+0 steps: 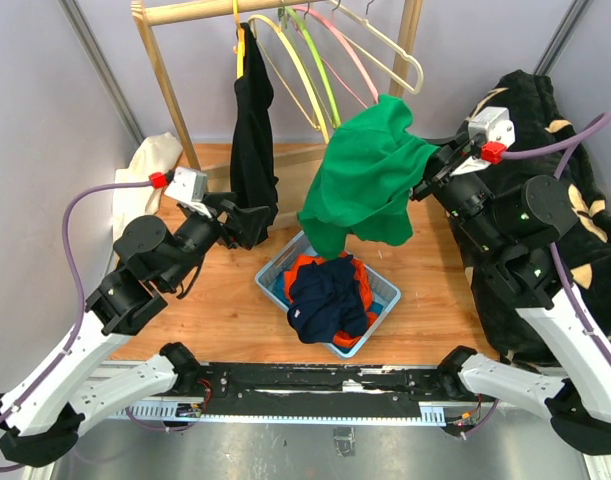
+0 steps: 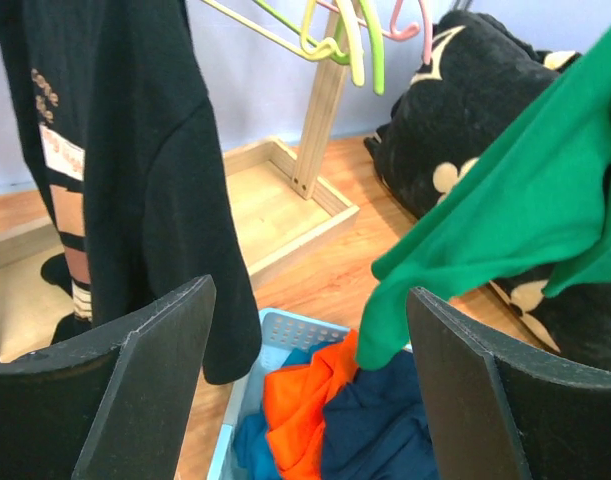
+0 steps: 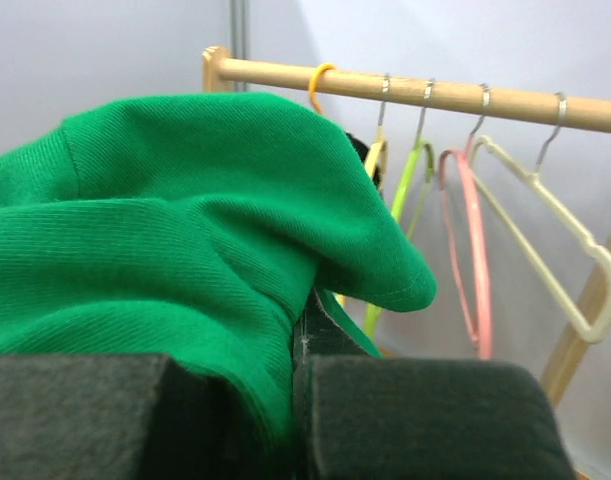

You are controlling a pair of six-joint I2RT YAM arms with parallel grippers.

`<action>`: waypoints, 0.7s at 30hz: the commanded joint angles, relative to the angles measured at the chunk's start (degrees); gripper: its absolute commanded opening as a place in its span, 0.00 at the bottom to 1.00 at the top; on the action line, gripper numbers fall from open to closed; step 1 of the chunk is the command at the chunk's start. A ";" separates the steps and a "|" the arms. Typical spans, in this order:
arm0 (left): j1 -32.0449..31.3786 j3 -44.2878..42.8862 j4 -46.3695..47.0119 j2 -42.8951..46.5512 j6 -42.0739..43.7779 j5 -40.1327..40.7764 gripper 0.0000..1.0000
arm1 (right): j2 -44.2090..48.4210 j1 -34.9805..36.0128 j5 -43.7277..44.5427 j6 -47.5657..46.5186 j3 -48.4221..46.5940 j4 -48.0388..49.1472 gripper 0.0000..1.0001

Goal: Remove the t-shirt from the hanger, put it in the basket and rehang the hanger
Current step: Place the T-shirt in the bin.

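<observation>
The wooden counter carries a light-blue plastic laundry basket near its front middle. Behind the basket stands a pale wooden clothes rack with a round rail across the top. To the right of the basket, a black plush blanket with cream markings is heaped along the counter's edge.

A green t-shirt hangs bunched in the air just above and behind the basket's right half, off any hanger. Behind and left of the basket, a black t-shirt hangs on a yellow hanger from the rail, its hem down near the rack's base.

Inside the basket lie a navy garment on top and an orange garment beneath it. A cream cloth sits far to the basket's left, against the wall. Four empty hangers, yellow, green, pink and cream, hang on the rail above and behind the basket.

The right gripper, up and to the right of the basket, is pinched narrow on a fold of the green t-shirt. The left gripper, just left of and behind the basket, has its jaws spread wide with nothing between them. The black t-shirt's lower edge is right beside one finger. Whether the two touch cannot be told.
</observation>
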State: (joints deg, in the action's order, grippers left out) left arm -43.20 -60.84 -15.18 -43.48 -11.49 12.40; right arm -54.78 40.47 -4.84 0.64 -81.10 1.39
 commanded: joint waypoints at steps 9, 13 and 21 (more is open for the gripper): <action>-0.13 1.30 0.93 3.19 -1.93 3.65 0.82 | 4.58 0.86 -4.88 10.30 10.91 -1.12 0.01; -0.13 1.94 1.69 3.36 -2.70 2.97 0.82 | 5.39 5.48 4.11 6.75 18.70 -3.41 0.01; -0.13 2.09 1.90 4.20 -2.75 3.40 0.82 | 4.75 15.75 16.70 5.54 30.42 -3.42 0.01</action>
State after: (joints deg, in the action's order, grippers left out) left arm -43.20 -59.22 -15.33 -40.38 -13.67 15.35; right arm -50.43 51.51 3.03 7.20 -54.78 -3.31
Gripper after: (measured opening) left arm 0.820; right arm 0.074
